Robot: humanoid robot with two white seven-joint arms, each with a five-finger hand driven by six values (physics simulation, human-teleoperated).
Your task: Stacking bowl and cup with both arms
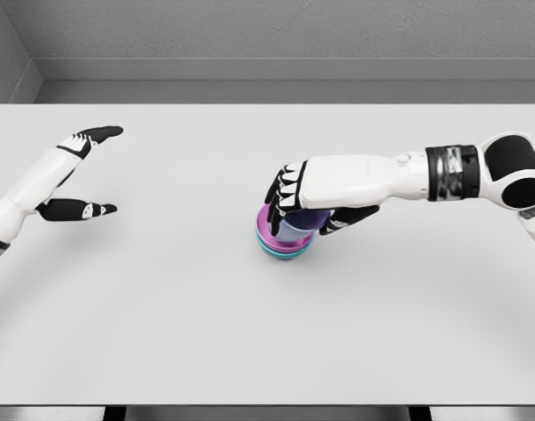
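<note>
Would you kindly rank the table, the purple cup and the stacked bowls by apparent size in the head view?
1. Table
2. Stacked bowls
3. Purple cup, partly hidden by the right robot hand, so less sure.

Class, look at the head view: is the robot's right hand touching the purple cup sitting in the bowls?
Touching. In the head view the right hand wraps its black fingers around the purple cup, with no gap visible, above the stacked bowls.

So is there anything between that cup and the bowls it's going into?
Nothing visible. The right hand holds the purple cup right over the stacked bowls, apparently already in them. The left hand is far off, open.
</note>
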